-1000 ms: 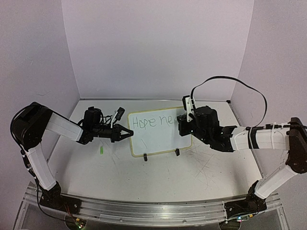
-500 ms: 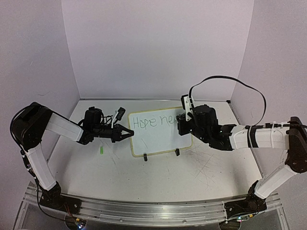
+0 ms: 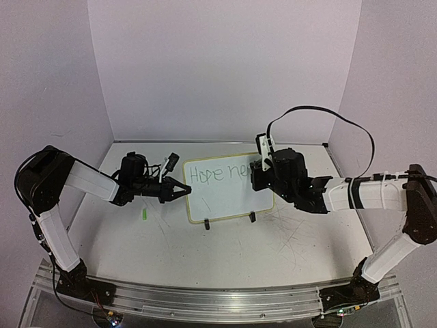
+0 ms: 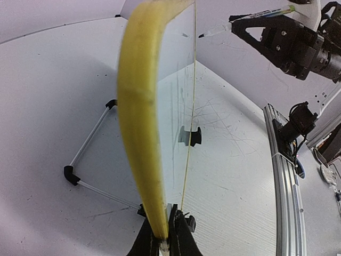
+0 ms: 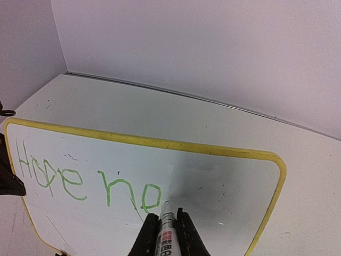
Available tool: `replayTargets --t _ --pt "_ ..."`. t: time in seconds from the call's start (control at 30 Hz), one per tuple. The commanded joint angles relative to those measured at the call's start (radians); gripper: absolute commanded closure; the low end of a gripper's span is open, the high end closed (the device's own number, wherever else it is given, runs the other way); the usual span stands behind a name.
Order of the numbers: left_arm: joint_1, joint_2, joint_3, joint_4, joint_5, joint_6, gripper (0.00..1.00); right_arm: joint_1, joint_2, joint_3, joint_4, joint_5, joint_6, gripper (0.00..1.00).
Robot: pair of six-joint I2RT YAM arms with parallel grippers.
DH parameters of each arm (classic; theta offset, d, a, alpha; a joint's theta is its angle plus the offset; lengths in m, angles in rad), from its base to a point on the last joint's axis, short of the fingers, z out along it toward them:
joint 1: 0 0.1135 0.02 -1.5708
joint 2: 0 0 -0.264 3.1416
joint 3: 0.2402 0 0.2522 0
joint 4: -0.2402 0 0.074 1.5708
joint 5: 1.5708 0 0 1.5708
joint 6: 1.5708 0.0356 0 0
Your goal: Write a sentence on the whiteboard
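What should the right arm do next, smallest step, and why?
Probably slide the marker tip slightly right and begin the next letter: the sentence stops at "Hope no", the whiteboard is bare beyond it, and the left jaws pinch its edge.

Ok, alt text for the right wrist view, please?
The right gripper holds a marker with its tip at the whiteboard, just past green writing that reads "Hope" plus two more letters. The board has a yellow rim, and a pale wall rises behind it.
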Motion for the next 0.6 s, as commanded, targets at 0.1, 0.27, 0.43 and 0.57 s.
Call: replayTargets --t 0.1,0.27,0.43,0.57 --pt "0.011 0.014 0.016 -0.060 -0.175 0.088 1.00 -0.008 0.022 0.057 0.065 0.030 -0.013 1.00" --pt "0.011 0.013 0.016 -0.063 -0.175 0.089 1.00 -0.011 0.029 0.060 0.064 0.032 -0.014 1.00" --pt "0.012 0.012 0.016 -0.063 -0.175 0.091 1.00 -0.015 0.042 0.067 0.063 0.037 -0.013 1.00" --pt "0.011 0.012 0.016 -0.065 -0.174 0.093 1.00 -0.017 0.047 0.068 0.048 0.043 -0.004 1.00"
